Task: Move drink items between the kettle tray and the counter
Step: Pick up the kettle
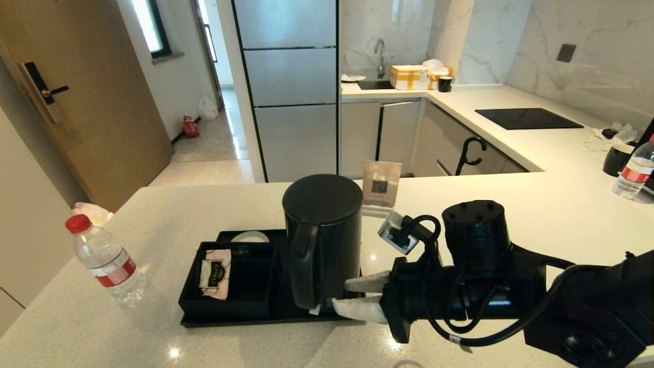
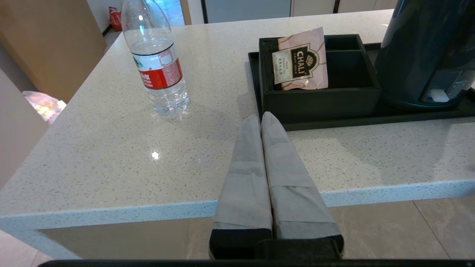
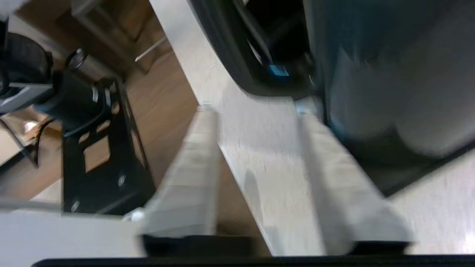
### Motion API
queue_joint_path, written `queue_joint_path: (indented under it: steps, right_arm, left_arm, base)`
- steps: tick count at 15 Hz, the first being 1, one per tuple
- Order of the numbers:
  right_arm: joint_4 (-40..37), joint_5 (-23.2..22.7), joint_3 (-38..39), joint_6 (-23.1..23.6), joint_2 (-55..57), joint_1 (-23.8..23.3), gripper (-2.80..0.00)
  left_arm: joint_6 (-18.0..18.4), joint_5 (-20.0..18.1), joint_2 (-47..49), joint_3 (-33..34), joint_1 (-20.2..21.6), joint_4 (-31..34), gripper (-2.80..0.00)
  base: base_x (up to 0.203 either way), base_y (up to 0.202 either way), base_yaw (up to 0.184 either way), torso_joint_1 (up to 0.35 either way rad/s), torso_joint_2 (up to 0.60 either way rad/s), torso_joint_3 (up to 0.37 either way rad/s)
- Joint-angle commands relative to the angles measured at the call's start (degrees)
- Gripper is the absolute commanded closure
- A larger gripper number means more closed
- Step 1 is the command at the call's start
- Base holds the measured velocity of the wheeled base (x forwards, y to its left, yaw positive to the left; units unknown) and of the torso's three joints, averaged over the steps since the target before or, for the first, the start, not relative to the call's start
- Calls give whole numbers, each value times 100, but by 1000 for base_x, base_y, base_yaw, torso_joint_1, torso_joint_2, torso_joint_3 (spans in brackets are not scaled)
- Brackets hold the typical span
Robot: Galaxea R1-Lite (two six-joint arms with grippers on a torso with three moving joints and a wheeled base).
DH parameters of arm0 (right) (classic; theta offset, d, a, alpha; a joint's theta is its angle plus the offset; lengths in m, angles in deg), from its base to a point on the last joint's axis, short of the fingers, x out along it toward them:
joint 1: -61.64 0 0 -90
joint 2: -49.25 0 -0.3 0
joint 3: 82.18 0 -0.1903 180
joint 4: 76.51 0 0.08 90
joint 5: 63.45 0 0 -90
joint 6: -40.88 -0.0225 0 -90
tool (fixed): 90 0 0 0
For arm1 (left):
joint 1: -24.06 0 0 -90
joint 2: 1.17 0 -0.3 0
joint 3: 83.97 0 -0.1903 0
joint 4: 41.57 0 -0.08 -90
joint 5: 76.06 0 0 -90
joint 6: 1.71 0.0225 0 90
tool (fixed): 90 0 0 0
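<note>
The tall black kettle stands on the right part of the black kettle tray, hiding the round base. My right gripper is open, low beside the kettle's foot, just right of the handle's lower end. In the right wrist view the gripper has only counter between its fingers, with the kettle against one finger. A clear water bottle with a red cap stands on the pale counter, left of the tray. My left gripper is shut and empty at the counter's front edge; the bottle is ahead of it.
A pink tea sachet lies in the tray's black compartment box. A QR card stands behind the kettle. At the far right are a second bottle and a black mug. The cooktop lies further back.
</note>
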Motion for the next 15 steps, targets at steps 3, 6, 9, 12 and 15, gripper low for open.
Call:
queue_joint_path:
  steps: [3, 6, 9, 12, 15]
  right_arm:
    - [204, -5, 66, 14, 76, 78, -280]
    - [225, 2, 77, 8, 78, 88, -280]
    - [676, 100, 240, -55, 76, 382, -280]
    - [705, 241, 181, -65, 58, 614, -280]
    - [717, 351, 105, -45, 120, 792, -280]
  left_arm:
    - [10, -2, -2, 0, 2, 0, 0]
    - [2, -2, -2, 0, 2, 0, 0]
    - [10, -2, -2, 0, 2, 0, 0]
    - [2, -2, -2, 0, 2, 0, 0]
    - [2, -2, -2, 0, 2, 0, 0]
  base:
    - [0, 0, 0, 0, 0, 0]
    - [0, 0, 0, 0, 0, 0]
    - [0, 0, 0, 0, 0, 0]
    - [0, 0, 0, 0, 0, 0]
    - [0, 0, 0, 0, 0, 0]
